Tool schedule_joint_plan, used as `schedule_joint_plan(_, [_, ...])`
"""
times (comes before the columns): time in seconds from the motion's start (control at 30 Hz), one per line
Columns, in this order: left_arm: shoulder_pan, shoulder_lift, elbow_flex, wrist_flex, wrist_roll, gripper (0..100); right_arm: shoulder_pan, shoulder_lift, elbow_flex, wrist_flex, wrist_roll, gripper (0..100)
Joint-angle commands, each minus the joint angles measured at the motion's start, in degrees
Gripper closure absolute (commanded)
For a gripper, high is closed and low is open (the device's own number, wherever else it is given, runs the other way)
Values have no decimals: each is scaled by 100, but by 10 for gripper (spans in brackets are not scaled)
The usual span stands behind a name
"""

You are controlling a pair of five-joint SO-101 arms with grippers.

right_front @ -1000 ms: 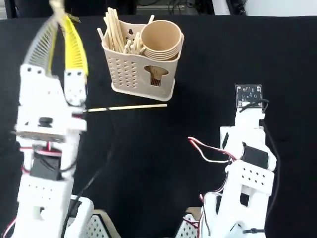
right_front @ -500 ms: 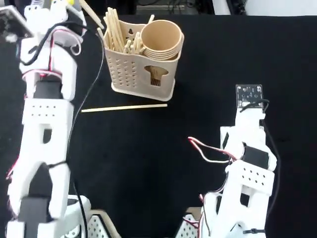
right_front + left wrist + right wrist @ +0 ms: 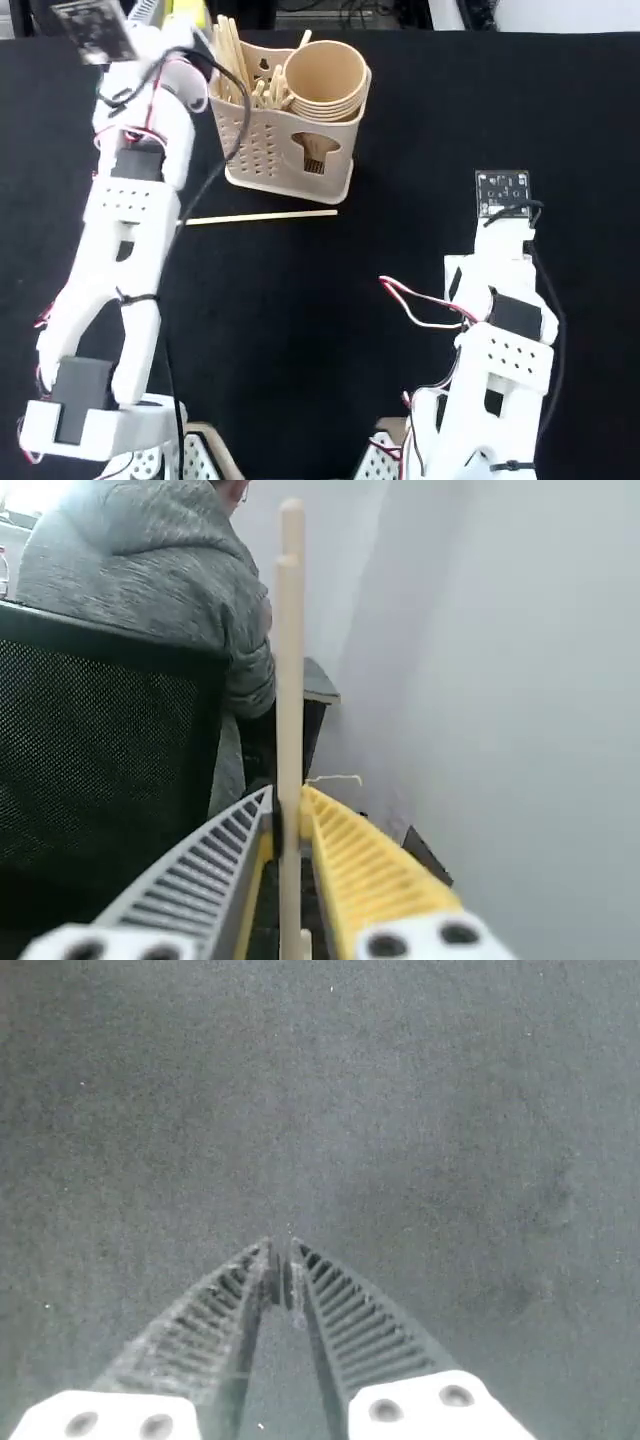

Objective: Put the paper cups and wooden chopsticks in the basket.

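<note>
Left wrist view gives us the clearest reading: the left claw (image 3: 287, 795) is clamped on two held chopsticks (image 3: 290, 650), with a grey finger on one side and a yellow one on the other. The sticks' long axes run in line with the claw, and their free ends jut well past the tips, pointing up and away from the surface (image 3: 560, 100). From the high view we place that claw (image 3: 180, 10) at the far edge, toward the far left corner, just beside the basket (image 3: 285, 150), whose left compartment carries the bundled chopsticks (image 3: 232, 60) and whose right one holds the paper cups (image 3: 325, 75). We judge the step in hand to be dropping these sticks in. To do it well, we would bring the sticks over the left compartment, keep them steep so they slide down among the others without knocking them, and part the fingers only once their lower ends are inside the rim. A loose chopstick (image 3: 260, 216) lies on the surface just in front of the basket, parallel to the far edge. The right claw (image 3: 281, 1270) sits on the right side, about midway between the near and far edges, fingers together on nothing.
</note>
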Motion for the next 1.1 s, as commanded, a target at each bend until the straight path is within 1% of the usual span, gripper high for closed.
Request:
schedule_joint_plan(0.0, [277,-70,259,-18,-360,970,-97,-48,-22,-114,44,973])
schedule_joint_plan(0.1, [435,-79,602,-35,-387,970,-97,-48,-22,-114,44,973])
schedule_joint_plan(0.3, [338,-79,892,-9,-396,963,-97,-48,-22,-114,44,973])
schedule_joint_plan(0.47, [295,-105,1402,62,-1046,842,-97,-48,-22,-149,44,973])
schedule_joint_plan(0.6, [400,-589,1736,756,-1820,795,-97,-48,84,-334,44,973])
schedule_joint_plan(0.7, [462,-1187,1974,1248,-2171,777,-97,-48,84,-334,44,973])
schedule_joint_plan(0.87, [400,-2541,2334,1925,-2189,777,-97,-48,84,-334,44,973])
schedule_joint_plan(1.0, [409,-3666,2334,3015,-2127,777,-97,-40,84,-325,44,973])
schedule_joint_plan(1.07, [400,-4149,2343,3262,-1776,777,-97,-40,84,-316,44,973])
